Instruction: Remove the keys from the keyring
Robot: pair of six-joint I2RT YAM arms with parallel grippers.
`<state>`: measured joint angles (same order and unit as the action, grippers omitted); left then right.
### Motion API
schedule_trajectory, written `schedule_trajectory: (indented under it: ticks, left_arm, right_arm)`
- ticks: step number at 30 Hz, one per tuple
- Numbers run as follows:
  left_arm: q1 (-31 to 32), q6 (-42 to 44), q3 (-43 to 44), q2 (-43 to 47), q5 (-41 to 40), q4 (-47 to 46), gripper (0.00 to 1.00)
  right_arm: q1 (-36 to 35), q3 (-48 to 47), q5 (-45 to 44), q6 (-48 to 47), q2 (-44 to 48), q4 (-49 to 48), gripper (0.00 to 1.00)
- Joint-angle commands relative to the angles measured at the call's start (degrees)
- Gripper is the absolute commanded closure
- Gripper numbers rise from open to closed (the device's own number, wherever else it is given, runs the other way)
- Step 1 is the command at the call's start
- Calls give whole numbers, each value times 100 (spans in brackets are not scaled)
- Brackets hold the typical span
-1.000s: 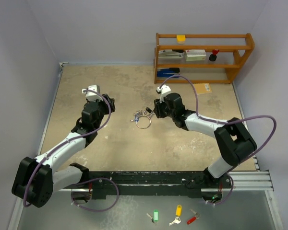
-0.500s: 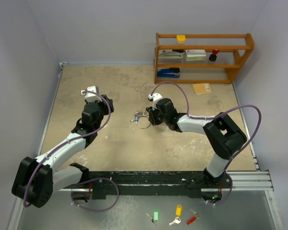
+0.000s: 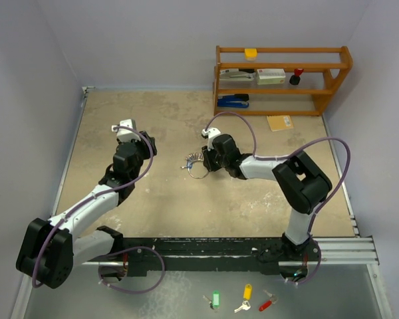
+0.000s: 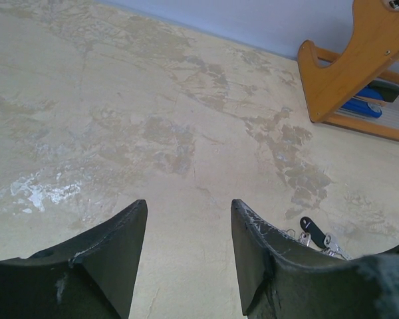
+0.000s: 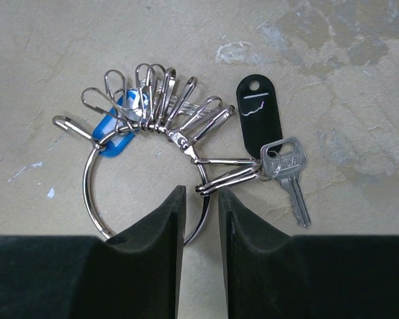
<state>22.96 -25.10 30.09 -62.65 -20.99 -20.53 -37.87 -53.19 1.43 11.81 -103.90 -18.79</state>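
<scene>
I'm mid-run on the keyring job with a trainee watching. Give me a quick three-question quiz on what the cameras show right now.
1. Pick one. The right gripper has its fingers either side of: A the keyring wire; B a pen; C nothing.
2. True or false: the left gripper is open and empty.
3. Fill in: the plain silver key lies beside the ___ key tag.

Key: 1 A. 2 True. 3 black, the black key tag.
</scene>
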Motion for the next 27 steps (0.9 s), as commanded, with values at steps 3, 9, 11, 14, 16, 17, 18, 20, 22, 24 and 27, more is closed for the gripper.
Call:
schedule_trajectory:
  ticks: [3,9,11,14,16,17,18,20,22,24,27]
  left_arm:
    - [13,11,-62,168,-101,-206,49]
    - [9,60,-123,301,-250,-210,49]
    - [7,63,-128,278,-265,-222,49]
    - [7,50,-123,204,-265,-249,50]
    - [13,47,-111,127,-250,-273,50]
    - [7,41,-100,98,-233,-296,51]
    - [7,43,-92,62,-235,-316,52]
    - [6,34,-50,-1,-218,-378,56]
    - [4,33,27,-63,-199,-442,59]
    - [8,42,160,-122,-167,-460,64]
    - [7,54,345,-185,-100,-463,72]
  right_arm:
    - [-44,-323,-123,35,-184,-17,72]
    - [-38,-298,-250,43,-311,80,83]
    - [-42,-354,-288,15,-376,186,99]
    - [-64,-463,-424,-86,-406,351,100]
    - [-117,-516,-549,-238,-298,392,100]
    - [-183,-585,-633,-359,-219,454,100]
    - [-238,-656,-742,-499,-118,501,100]
    - [-343,-797,-884,-816,118,585,100]
    - [-423,-900,-920,-1038,408,604,100]
    - [-459,-949,-939,-1130,732,541,100]
    - [-469,-974,-886,-1190,1179,471,100]
